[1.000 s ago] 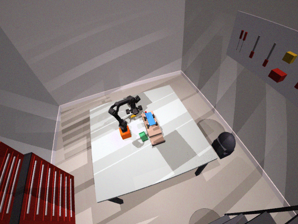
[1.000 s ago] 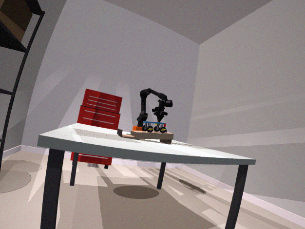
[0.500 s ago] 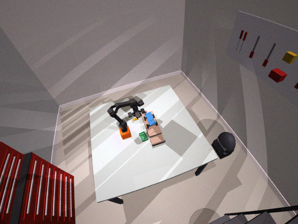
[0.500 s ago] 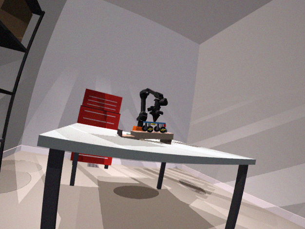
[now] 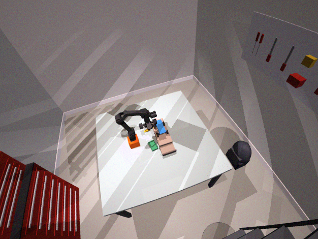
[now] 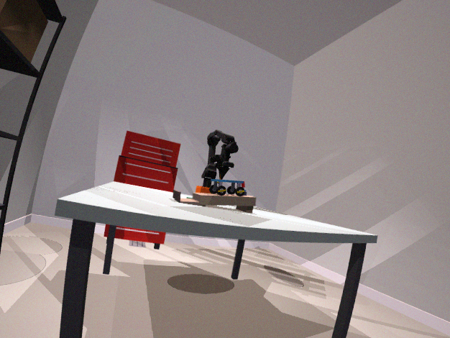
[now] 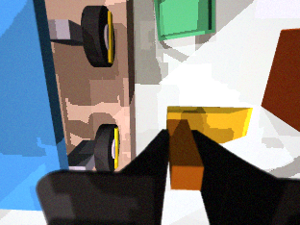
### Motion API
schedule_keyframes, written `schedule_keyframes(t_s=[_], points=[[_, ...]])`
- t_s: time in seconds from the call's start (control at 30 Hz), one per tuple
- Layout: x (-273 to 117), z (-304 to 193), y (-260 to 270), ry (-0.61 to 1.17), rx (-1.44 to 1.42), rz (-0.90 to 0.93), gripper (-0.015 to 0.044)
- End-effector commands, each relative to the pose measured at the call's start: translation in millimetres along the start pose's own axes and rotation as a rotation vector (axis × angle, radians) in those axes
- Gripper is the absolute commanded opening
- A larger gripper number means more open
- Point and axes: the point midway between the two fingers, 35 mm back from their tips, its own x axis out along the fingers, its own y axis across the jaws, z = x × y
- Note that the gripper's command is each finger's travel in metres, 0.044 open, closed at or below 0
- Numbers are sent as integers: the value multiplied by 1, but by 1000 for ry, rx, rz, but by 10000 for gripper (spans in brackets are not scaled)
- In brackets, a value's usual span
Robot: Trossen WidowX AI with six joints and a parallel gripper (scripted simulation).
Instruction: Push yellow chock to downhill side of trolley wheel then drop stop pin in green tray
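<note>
My gripper (image 5: pixel 147 128) (image 6: pixel 221 177) (image 7: pixel 178 136) is shut on the orange handle (image 7: pixel 187 177) of the yellow chock (image 5: pixel 146 130) (image 7: pixel 212 121). The chock hangs beside the ramp (image 5: pixel 164 139) (image 6: pixel 225 200) (image 7: pixel 123 87), on the arm's side; its black base is not visible. The blue trolley (image 5: pixel 161 126) (image 6: pixel 227 180) (image 7: pixel 24 96) stands on the ramp. Two near-side wheels show in the wrist view, one (image 7: pixel 98 36) nearer the tray and one (image 7: pixel 107 148) farther uphill. A red part (image 6: pixel 244 183), probably the stop pin's head, shows at the trolley's uphill end. The green tray (image 5: pixel 153 145) (image 7: pixel 185 16) sits beside the ramp.
The orange arm base (image 5: pixel 133 142) (image 6: pixel 202 189) (image 7: pixel 286 77) stands across from the ramp, with the tray between them. The ramp's lower end has a raised stop (image 6: pixel 176 195). The ramp's side edge lies between the chock and the wheels.
</note>
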Motion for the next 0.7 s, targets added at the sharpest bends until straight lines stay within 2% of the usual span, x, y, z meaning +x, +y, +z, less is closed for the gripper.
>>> schedule_keyframes(t_s=[0.0, 0.67], points=[[1, 12, 3, -6, -3, 0, 0], [4, 86, 19, -14, -3, 1, 0]])
